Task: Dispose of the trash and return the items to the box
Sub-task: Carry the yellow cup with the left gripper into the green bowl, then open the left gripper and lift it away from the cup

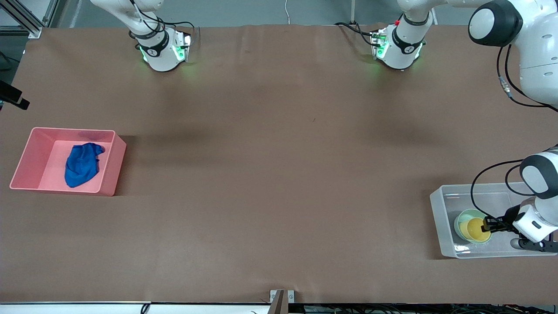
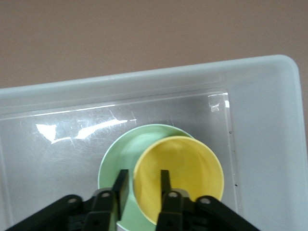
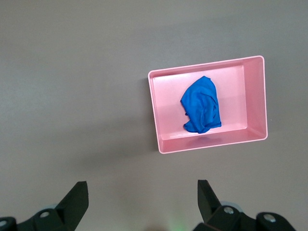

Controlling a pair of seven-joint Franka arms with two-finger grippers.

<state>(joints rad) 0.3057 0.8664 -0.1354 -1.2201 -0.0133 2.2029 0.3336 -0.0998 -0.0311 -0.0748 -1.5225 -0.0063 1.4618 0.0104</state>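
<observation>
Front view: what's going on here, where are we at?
The left gripper is down in the clear box at the left arm's end of the table, its jaws straddling the rim of the yellow cup, which sits inside the green bowl. The blue cloth wad already lies in the pink bin at the right arm's end. The right gripper hangs high over the table near that bin, jaws open, waiting.

Brown cloth-covered table [image 1: 279, 174], grey floor along the edge.
</observation>
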